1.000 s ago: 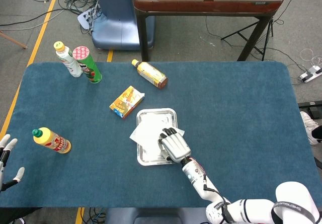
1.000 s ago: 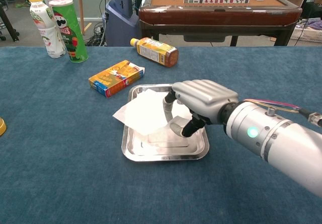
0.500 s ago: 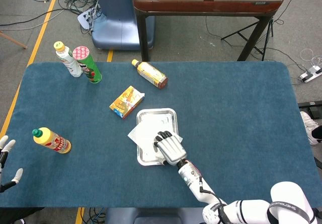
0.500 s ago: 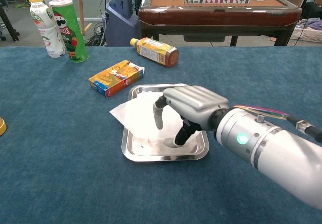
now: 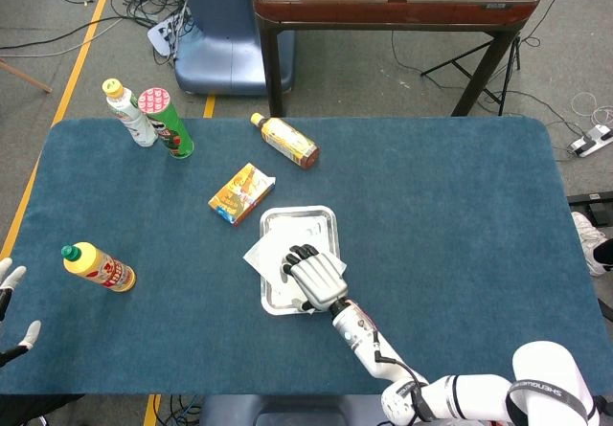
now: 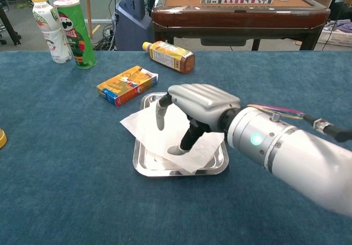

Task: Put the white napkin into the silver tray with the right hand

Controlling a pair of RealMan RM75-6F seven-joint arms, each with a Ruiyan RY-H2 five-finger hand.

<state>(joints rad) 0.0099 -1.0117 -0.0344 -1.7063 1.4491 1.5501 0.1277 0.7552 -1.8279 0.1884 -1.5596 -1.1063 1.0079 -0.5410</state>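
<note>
My right hand (image 6: 190, 110) hangs over the silver tray (image 6: 213, 165), fingers spread and grasping nothing; the white napkin (image 6: 151, 129) lies mostly in the tray, its left corner overhanging the rim. I judge a straight lift best, to avoid dragging it

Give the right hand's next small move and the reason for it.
Probably leave the napkin and move up and away: the right hand is over it with fingers down, but the napkin lies mostly in the tray, though its left corner hangs over the tray's rim.
</note>
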